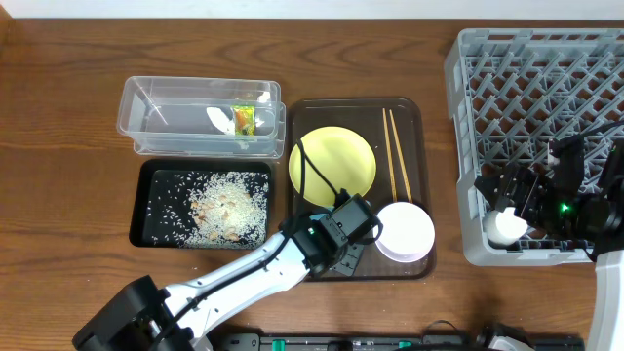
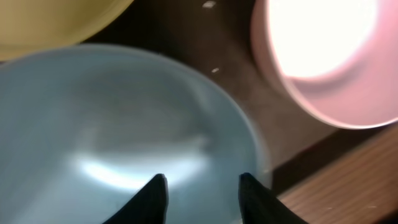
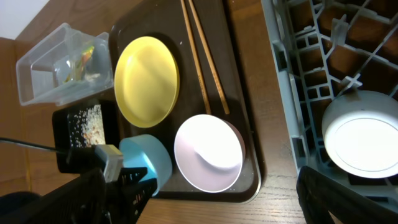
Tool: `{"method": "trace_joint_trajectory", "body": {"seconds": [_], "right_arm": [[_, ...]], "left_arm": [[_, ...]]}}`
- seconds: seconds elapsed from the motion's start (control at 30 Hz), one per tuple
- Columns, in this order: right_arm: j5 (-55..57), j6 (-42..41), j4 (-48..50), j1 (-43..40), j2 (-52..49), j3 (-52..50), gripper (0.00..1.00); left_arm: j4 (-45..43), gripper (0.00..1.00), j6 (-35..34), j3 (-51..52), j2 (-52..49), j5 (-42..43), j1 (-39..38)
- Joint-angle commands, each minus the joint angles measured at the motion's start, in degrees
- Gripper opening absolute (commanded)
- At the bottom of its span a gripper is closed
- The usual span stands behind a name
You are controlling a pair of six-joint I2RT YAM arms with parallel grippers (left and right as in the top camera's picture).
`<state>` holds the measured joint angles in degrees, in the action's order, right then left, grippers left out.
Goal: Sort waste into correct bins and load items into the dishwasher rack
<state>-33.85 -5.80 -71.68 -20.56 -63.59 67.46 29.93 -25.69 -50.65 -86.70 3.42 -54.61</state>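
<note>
My left gripper [image 1: 348, 237] is open low over the light-blue bowl [image 2: 118, 118], both fingertips [image 2: 202, 183] above its inside; the bowl also shows in the right wrist view [image 3: 149, 160]. Beside it on the brown serving tray lie the pink bowl [image 1: 406, 232], the yellow plate [image 1: 331, 161] and the chopsticks [image 1: 395, 151]. My right gripper [image 1: 524, 208] is open and empty over the grey dishwasher rack [image 1: 546, 88]. The white cup [image 1: 507, 228] stands in the rack's near left corner, beside the gripper [image 3: 205, 193].
The clear tub [image 1: 156, 117] holds the snack wrapper [image 1: 244, 119] and white paper [image 1: 219, 119]. The black tray [image 1: 156, 219] holds rice [image 1: 219, 190] and a brownish lump [image 1: 229, 210]. The brown serving tray [image 1: 414, 112] lies between the bins and the rack.
</note>
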Motion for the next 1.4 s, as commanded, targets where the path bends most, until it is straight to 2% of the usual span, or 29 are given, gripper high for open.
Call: {"method": "trace_joint_trajectory", "body": {"seconds": [0.0, 0.1, 0.23, 0.47, 0.67, 0.8, 1.03, 1.37], "right_arm": [[-0.5, 0.8, 0.3, -0.4, 0.4, 0.7, 0.96], [-0.2, 0.8, 0.5, -0.4, 0.4, 0.7, 0.96], [0.3, 0.8, 0.5, -0.4, 0.4, 0.7, 0.96], [1.0, 0.8, 0.5, -0.4, 0.4, 0.7, 0.97], [1.0, 0.7, 0.5, -0.4, 0.4, 0.7, 0.99], [1.0, 0.3, 0.5, -0.4, 0.4, 0.7, 0.99], [1.0, 0.3, 0.5, -0.4, 0.4, 0.7, 0.99], [1.0, 0.3, 0.5, -0.4, 0.4, 0.7, 0.99]], "left_arm": [[2.8, 0.54, -0.5, -5.5, 1.2, -2.7, 0.2], [6.2, 0.61, 0.6, -10.2, 2.5, -3.0, 1.2], [8.7, 0.67, 2.3, -14.6, 4.7, -4.6, 3.9], [9.7, 0.68, 5.8, -15.8, 8.4, -6.0, 9.9], [12.8, 0.69, 8.0, -15.8, 15.6, -10.2, 15.1], [12.9, 0.80, 8.3, -15.8, 22.6, -10.6, 17.6], [12.9, 0.85, 8.3, -15.7, 30.8, -10.3, 17.9], [13.6, 0.88, 8.3, -15.7, 31.3, -10.3, 17.9]]}}
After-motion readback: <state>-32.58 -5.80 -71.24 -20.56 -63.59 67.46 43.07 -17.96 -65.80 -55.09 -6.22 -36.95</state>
